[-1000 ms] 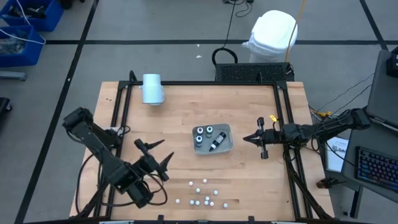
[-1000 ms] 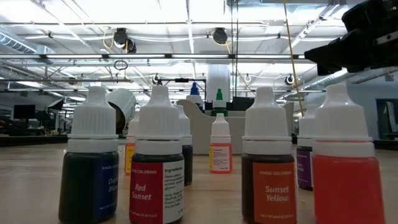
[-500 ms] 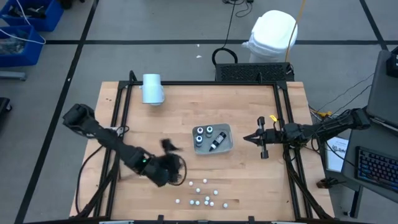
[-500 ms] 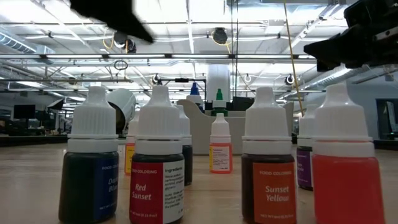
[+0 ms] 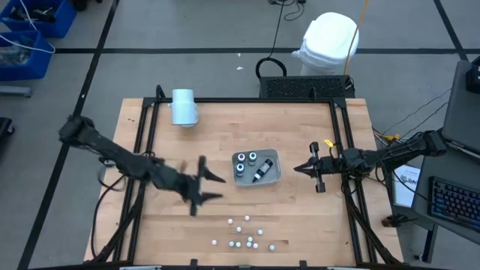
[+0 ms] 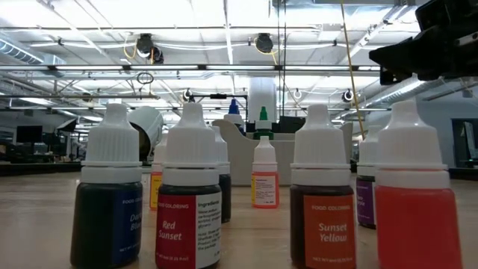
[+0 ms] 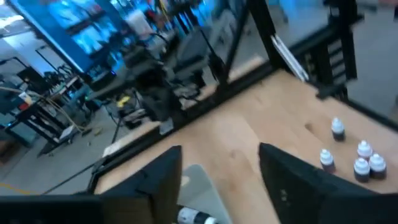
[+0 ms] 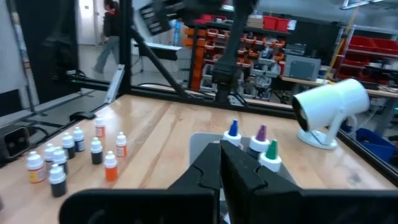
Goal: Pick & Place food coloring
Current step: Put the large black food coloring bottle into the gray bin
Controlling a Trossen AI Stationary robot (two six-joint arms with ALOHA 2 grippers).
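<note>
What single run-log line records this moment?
left end effector: open, beside tray | right end effector: shut, waiting | loose bottles: untouched

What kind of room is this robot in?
Probably a robotics lab or workshop. Past the wooden table are metal shelves of red storage bins, high industrial ceiling lights, and a black computer keyboard at a desk beside it.

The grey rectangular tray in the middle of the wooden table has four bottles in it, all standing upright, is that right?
Not quite. The high view shows the grey rectangular tray holding four bottles, but only three dark bottles with white-ringed tops stand upright; the fourth dark bottle lies on its side. The tray does sit in the middle of the wooden table.
</note>
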